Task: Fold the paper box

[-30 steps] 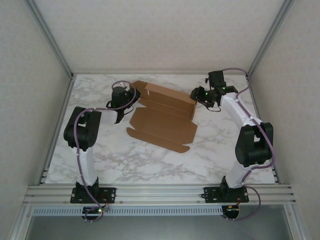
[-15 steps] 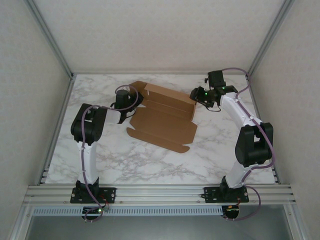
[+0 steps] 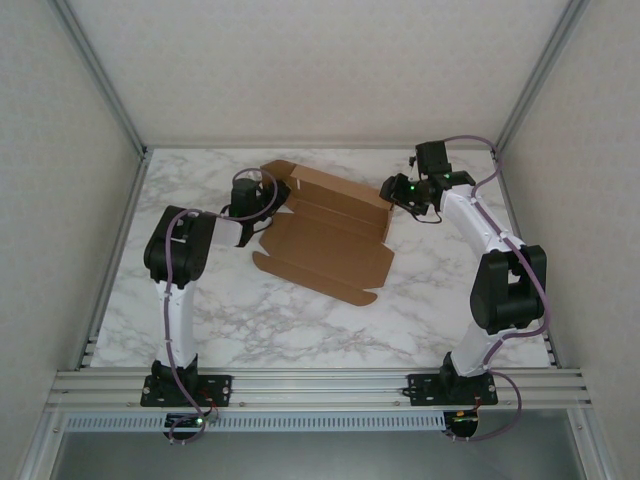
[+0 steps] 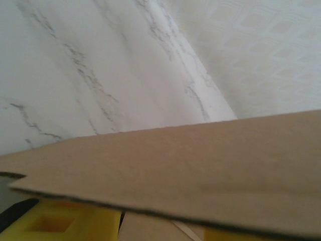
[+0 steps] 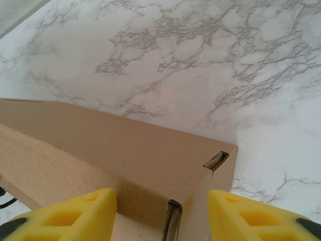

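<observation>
Swung left hand (image 3: 247, 224) in against paper box (image 3: 330, 240) flap, fingers apart. Kept right hand (image 5: 163, 217) unmoved, spread astride the corner ahead.

L arm swung in toward the paper box (image 3: 325, 235): elbow more upright, wrist now just beside the box's left flap. L gripper (image 3: 248, 225) jaws seem wider apart than 1 s ago, tho wrist cam's blurry; cardboard edge crosses its yellow fingers (image 4: 60, 221).

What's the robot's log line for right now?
paper box: partly folded | left hand: open by flap | right hand: astride box corner, grip unclear
</observation>
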Controlling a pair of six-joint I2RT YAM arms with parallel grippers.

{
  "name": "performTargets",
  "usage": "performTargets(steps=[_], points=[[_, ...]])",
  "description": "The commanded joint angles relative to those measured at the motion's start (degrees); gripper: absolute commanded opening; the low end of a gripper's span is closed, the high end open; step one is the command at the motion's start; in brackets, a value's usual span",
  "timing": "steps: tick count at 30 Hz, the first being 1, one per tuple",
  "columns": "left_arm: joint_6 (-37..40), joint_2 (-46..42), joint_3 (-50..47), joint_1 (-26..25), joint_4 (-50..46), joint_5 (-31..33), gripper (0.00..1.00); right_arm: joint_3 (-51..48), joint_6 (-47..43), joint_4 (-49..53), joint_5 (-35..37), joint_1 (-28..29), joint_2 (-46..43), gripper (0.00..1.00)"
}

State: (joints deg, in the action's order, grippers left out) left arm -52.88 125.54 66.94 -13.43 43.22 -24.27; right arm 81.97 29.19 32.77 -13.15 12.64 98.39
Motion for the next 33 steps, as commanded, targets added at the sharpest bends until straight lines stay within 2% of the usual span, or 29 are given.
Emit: performTargets(steps=[1,13,23,28,33], points=[[-2.54,0.45,-0.71,-0.76,4.60,-4.29,0.43,1.07,-0.38,1.50,0.08,0.45,0.66,0.51],[-3.23,3.34,-0.58,-4.47,3.52,-3.71,0.43,1.07,-0.45,1.67,0.14,0.51,0.27,0.51],[-1.70,4.98,1.84,-5.07,-4.98,-0.69,0.43,1.75,-0.97,2.45,0.66,0.49,0.14,0.51],[1.19,-1.88,-1.46,-4.68,-4.69,-0.08,0.43,3.29,-2.59,3.79,1.62,0.51,0.31,0.52],[4.98,-13.49,-7.46,-3.88,-5.53,0.66,0.43,3.72,-6.26,2.76,1.15,0.51,0.22,0.52]])
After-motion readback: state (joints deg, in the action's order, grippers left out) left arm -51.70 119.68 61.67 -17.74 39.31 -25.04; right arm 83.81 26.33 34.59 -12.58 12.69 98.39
